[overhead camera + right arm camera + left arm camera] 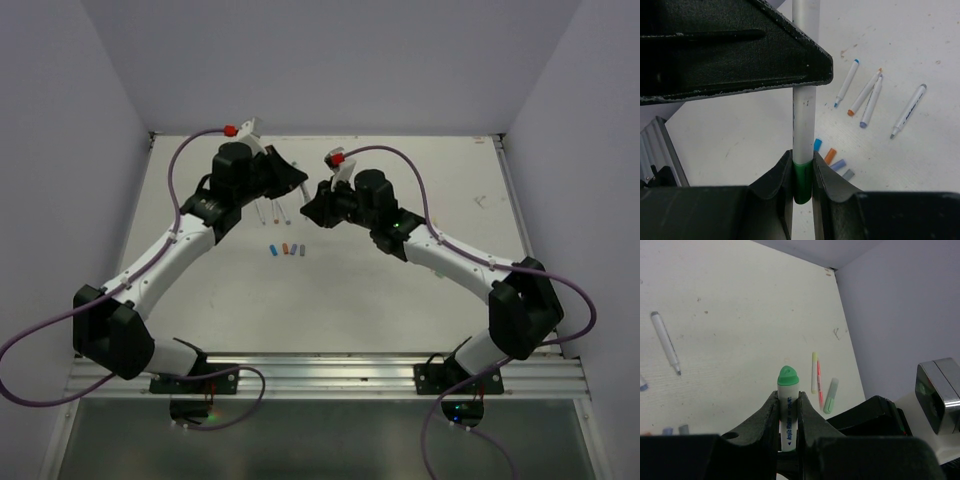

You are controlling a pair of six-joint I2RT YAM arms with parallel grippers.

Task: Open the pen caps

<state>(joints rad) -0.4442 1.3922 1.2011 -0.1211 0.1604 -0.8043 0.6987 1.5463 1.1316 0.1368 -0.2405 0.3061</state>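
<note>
Four pen caps (pixel 286 248) lie removed mid-table. Left gripper (pixel 788 399) clenched on white pen barrel (pixel 804 115); right gripper (pixel 803 167) clamped on its green cap (pixel 802 184), not yet pulled.

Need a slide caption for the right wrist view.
Right gripper clamps the green cap of a white pen; four uncapped pens and four loose caps lie on the table.

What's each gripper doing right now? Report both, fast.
Left gripper: closed, holding the white pen by its barrel.
Right gripper: closed on the same pen's green end.
</note>
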